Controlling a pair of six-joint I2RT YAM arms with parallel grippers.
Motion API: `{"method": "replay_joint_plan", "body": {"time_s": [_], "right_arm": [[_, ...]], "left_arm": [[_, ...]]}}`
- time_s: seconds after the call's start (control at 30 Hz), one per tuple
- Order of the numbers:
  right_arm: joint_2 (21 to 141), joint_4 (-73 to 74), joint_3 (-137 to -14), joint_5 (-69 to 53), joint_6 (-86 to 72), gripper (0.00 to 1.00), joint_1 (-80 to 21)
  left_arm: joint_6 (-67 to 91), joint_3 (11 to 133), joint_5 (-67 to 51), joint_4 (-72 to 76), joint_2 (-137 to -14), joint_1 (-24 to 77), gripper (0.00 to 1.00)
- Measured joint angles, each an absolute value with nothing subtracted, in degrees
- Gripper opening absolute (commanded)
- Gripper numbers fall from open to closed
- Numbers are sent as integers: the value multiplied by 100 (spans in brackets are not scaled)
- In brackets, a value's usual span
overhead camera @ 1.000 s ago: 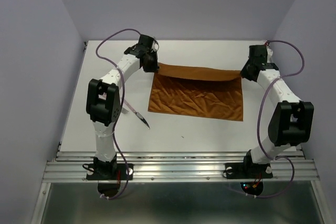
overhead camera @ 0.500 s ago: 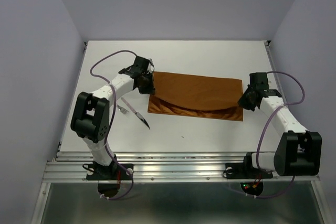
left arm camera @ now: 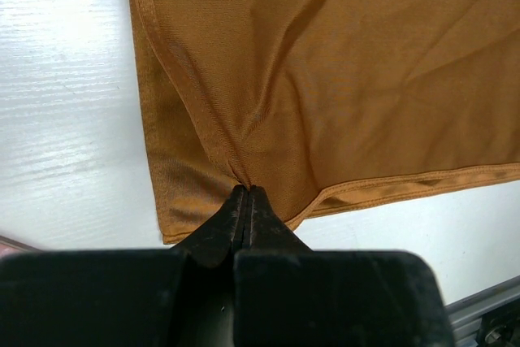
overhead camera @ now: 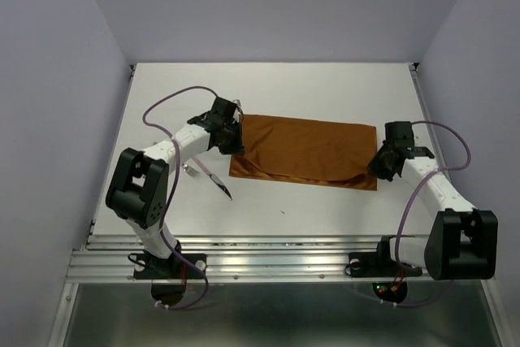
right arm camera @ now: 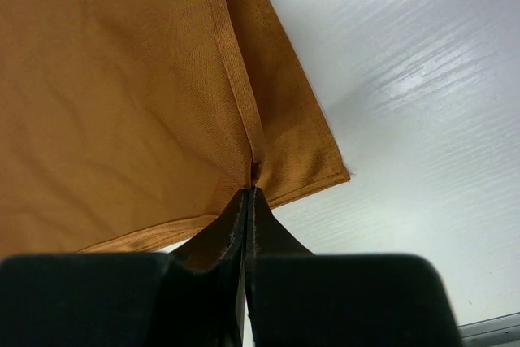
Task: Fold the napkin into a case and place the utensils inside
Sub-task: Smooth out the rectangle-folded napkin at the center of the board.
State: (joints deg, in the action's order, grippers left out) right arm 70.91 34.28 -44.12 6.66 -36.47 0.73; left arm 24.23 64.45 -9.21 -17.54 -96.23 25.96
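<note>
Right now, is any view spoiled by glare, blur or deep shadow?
Top external: even light, sharp, no harsh shadows on the napkin. Left wrist: streaky glare on the white table; the left hand is a near-black, soft mass. Right wrist: stronger glare on the table at right; cloth weave crisp, the right hand dark and featureless.

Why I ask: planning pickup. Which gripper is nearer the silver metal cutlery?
Left. The left gripper, pinching the rust-orange cloth napkin, is just beyond the cutlery; the right gripper pinches the napkin's opposite end.
</note>
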Motion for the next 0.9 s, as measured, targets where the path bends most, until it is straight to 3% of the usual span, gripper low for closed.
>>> {"method": "replay_joint_plan", "body": {"time_s": [0.9], "right_arm": [[6912,3559,-4600,1476,-3518,1,73]], "left_arm": [[2458,6040,-838,-1719,-9133,2668,0]]}}
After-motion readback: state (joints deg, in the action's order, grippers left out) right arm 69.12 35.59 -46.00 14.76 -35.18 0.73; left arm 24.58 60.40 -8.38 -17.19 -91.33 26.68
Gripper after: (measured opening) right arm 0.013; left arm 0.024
